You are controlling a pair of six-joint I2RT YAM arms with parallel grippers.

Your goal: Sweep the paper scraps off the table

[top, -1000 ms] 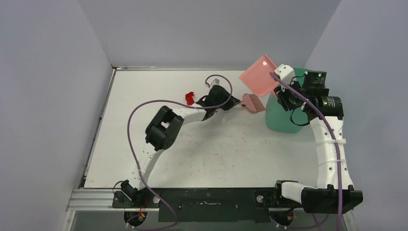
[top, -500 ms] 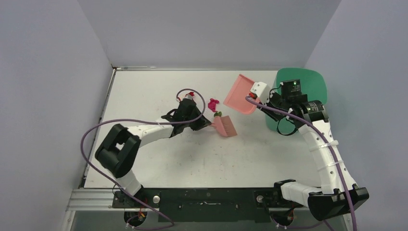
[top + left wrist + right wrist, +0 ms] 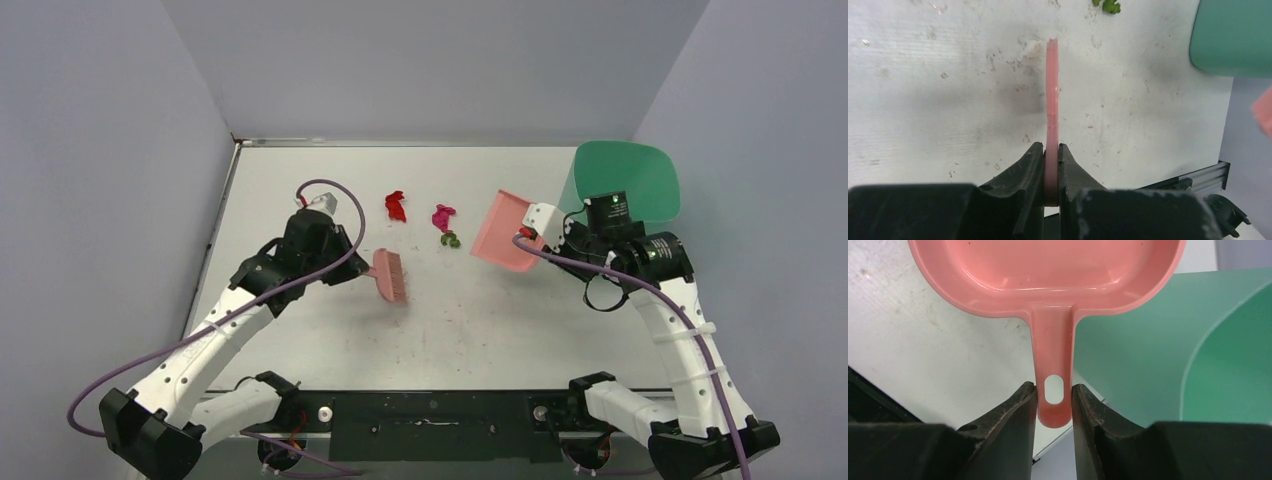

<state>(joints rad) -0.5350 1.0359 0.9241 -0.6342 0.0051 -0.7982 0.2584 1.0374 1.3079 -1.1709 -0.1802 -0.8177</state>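
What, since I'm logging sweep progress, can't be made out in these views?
- Left wrist: the brush shows edge-on, bristles hidden; the green scrap is cut by the top edge.
- Right wrist: the dustpan front lip is cut off by the top edge.
- Top external: the green bin sits partly behind the right arm; contents unreadable.

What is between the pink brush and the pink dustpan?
A green paper scrap and a magenta scrap just beyond it, on the table, seen in the top view.
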